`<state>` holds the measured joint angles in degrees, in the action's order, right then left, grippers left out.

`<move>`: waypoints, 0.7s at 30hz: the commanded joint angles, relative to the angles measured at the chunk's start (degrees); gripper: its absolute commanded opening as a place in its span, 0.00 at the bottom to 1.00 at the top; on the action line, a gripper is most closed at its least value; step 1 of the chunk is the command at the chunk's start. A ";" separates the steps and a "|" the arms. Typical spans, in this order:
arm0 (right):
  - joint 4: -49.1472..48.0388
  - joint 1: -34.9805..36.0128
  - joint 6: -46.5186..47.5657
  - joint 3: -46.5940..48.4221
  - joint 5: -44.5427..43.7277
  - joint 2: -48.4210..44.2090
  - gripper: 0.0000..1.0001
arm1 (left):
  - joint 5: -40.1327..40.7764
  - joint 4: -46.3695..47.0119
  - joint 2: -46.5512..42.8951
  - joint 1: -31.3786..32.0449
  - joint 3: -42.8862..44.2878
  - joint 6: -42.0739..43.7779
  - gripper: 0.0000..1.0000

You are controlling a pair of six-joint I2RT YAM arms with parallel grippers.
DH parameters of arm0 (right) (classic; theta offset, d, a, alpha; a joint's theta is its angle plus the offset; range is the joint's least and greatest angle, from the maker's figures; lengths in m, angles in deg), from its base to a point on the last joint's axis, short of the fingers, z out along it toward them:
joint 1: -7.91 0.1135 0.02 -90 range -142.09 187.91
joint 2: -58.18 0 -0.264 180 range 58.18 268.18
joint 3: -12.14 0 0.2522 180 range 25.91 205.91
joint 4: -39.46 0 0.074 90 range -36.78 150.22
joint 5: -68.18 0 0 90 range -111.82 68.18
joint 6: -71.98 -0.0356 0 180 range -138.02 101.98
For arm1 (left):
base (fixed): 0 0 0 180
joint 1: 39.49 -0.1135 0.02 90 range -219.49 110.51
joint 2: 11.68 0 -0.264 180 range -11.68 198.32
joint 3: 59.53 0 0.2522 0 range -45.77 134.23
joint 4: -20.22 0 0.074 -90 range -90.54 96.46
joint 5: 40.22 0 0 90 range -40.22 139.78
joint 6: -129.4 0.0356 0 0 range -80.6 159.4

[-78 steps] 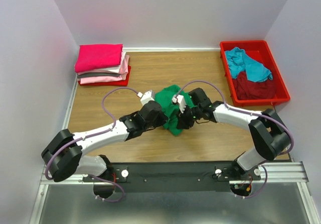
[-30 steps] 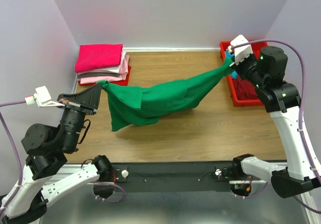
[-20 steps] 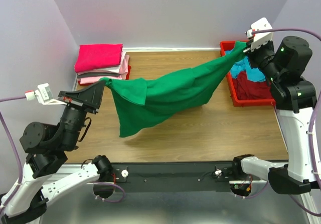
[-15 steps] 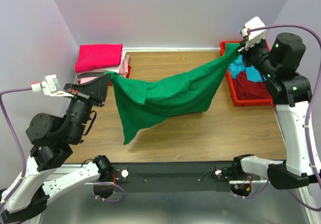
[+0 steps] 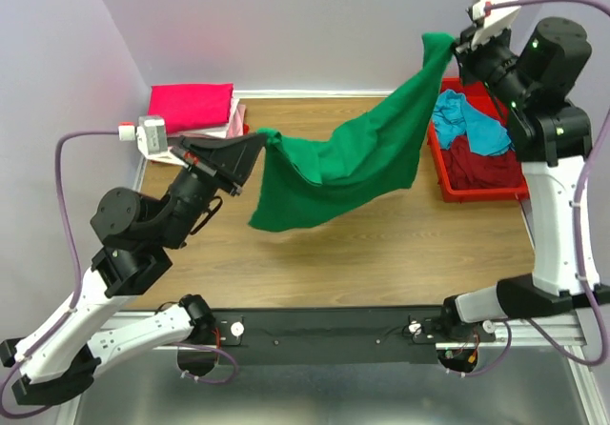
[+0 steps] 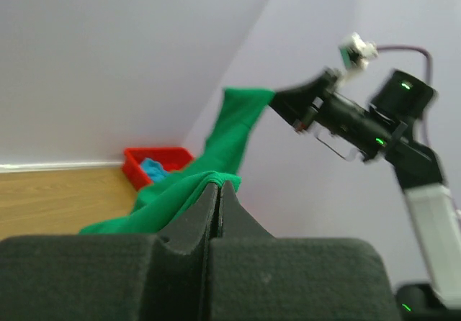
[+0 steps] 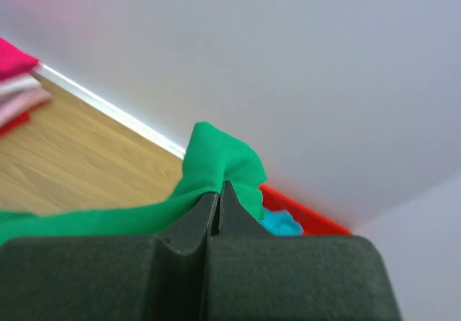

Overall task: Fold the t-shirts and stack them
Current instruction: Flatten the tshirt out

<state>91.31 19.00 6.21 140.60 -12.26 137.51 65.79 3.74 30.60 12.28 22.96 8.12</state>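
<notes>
A bright green t-shirt [image 5: 353,163] hangs stretched in the air between both arms, above the wooden table. My left gripper [image 5: 255,143] is shut on its left end, and the cloth [image 6: 180,195] bunches over the closed tips [image 6: 218,186]. High at the right, my right gripper [image 5: 451,47] is shut on the other end, whose green fabric [image 7: 220,159] folds over the tips [image 7: 219,186]. Folded hot pink and light pink t-shirts [image 5: 191,108] lie stacked at the back left. A teal t-shirt [image 5: 472,125] and a dark red one [image 5: 481,163] lie in the bin.
The red plastic bin [image 5: 457,192] stands at the back right, under my right arm. White walls close the table on three sides. Bare wood [image 5: 381,244] lies below the hanging shirt. The black base rail [image 5: 324,325] runs along the near edge.
Both grippers have risen and carried the green t-shirt higher off the table. The left gripper has swung rightward toward the middle; the right has lifted well above the bin.
</notes>
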 commanded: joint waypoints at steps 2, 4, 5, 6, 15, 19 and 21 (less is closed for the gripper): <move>-3.37 -0.46 -8.22 7.64 13.08 9.86 0.01 | -10.73 3.60 -7.37 -0.18 -7.01 -14.74 0.00; -4.33 0.07 -13.12 7.57 18.97 15.83 0.00 | -11.96 2.82 -12.03 -0.18 -14.10 -22.19 0.00; -5.55 2.94 -13.59 7.04 18.48 17.60 0.00 | -12.05 0.81 -15.01 -0.18 -16.41 -24.41 0.00; -6.00 4.88 -12.98 6.51 15.60 21.62 0.00 | -11.27 -3.21 -16.60 -0.18 -20.70 -28.96 0.00; -7.41 16.33 -16.06 5.38 -0.14 40.03 0.90 | -7.60 -37.72 -21.02 -0.18 -26.23 -32.35 0.75; -7.59 12.56 -11.67 -9.19 6.41 31.52 0.98 | 2.09 -42.11 -22.06 -0.09 -20.83 -25.42 0.81; -7.50 9.83 -10.00 -19.44 9.06 25.28 1.00 | 2.71 -37.21 -22.77 -0.09 -21.09 -21.46 0.82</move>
<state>84.92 34.08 -6.51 130.96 -6.84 175.63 61.27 -32.68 10.25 12.28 -1.04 -21.02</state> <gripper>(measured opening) 0.989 0.814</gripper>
